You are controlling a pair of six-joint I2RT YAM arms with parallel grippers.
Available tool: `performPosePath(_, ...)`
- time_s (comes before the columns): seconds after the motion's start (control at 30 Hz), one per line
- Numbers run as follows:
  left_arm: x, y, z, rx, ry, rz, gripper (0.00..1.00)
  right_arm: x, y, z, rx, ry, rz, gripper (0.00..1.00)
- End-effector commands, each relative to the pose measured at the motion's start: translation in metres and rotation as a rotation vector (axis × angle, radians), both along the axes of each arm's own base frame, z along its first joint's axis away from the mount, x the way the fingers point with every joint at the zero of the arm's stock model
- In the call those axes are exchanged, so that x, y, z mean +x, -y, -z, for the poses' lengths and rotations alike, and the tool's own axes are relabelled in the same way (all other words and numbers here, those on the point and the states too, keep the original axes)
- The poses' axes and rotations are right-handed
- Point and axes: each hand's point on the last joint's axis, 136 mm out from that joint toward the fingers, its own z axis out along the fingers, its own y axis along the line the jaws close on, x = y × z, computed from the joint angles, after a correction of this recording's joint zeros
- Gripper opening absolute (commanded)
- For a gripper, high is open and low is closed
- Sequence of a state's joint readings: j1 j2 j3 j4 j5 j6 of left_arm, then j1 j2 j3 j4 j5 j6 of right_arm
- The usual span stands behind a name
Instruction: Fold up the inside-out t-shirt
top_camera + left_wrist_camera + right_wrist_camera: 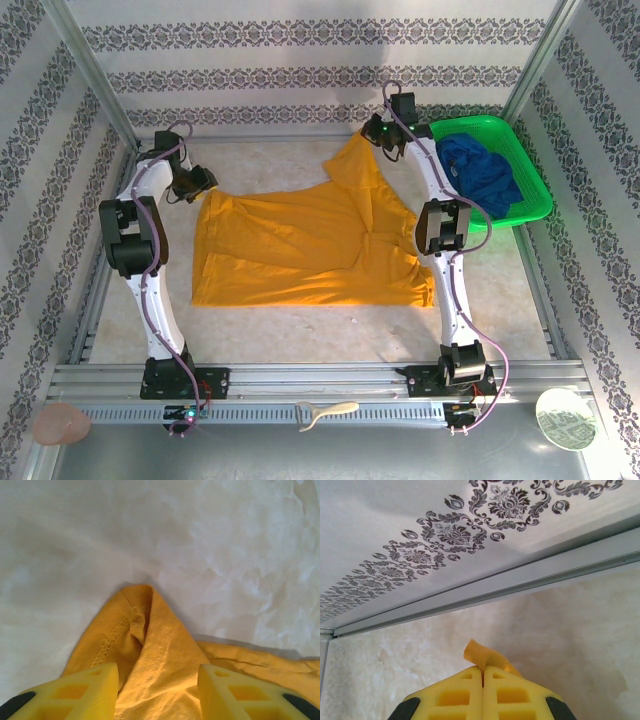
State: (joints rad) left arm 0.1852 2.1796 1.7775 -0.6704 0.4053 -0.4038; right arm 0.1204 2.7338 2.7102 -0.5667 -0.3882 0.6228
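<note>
Top view: t-shirt [300, 245] lies spread mid worktop [300, 335], no print showing, w/ one part drawn up twd the far edge by the right tool [375, 133]. Left tool [197, 184] sits at the shirt's far-left corner. Green basket [535, 195] w/ blue cloth [485, 175] is just beside the right arm, so a wide elbow swing could knock it.

Left wrist: left tool [158, 690] has fingers [90, 687] apart. A hemmed corner of the t-shirt [150, 645] lies between them on the worktop [225, 545], not pinched. Risk: lifting w/o closing leaves the corner behind and the fold goes lopsided.

Right wrist: right tool [482, 680] is clamped together on a thin bit of t-shirt [476, 654], w/ a small tab poking past the tips. The bite looks shallow and prob. slips under a hard pull. Back wall rail [520, 587] is near, so there's little room.
</note>
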Motion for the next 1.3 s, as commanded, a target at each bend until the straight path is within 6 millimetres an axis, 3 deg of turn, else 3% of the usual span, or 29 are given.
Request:
performPosePath(0.0,-0.006,-0.006,0.010,0.025,-0.053,0.011,0.46,-0.006,-0.011,0.002,-0.001,-0.006,-0.039,0.00)
performPosePath(0.33,0.005,0.007,0.021,0.031,-0.078,0.031,0.47,-0.006,-0.013,0.001,0.004,-0.007,-0.040,0.00)
performPosePath(0.63,0.014,0.015,0.035,0.026,-0.099,0.042,0.45,-0.007,-0.013,-0.015,0.009,0.015,-0.036,0.00)
performPosePath(0.7,0.016,0.017,0.038,0.021,-0.101,0.043,0.38,-0.008,-0.013,-0.022,0.011,0.024,-0.037,0.00)
performPosePath(0.8,0.019,0.018,0.040,0.013,-0.095,0.044,0.01,-0.010,-0.014,-0.032,0.017,0.034,-0.045,0.00)
performPosePath(0.97,0.024,0.018,0.012,0.022,-0.030,0.054,0.00,-0.019,-0.013,-0.062,0.016,0.064,-0.065,0.00)
performPosePath(1.07,0.023,0.021,-0.011,0.015,0.016,0.056,0.00,-0.029,-0.011,-0.091,0.011,0.098,-0.071,0.00)
performPosePath(1.27,0.007,0.027,-0.043,-0.018,0.090,0.050,0.00,-0.064,-0.008,-0.144,-0.006,0.160,-0.079,0.00)
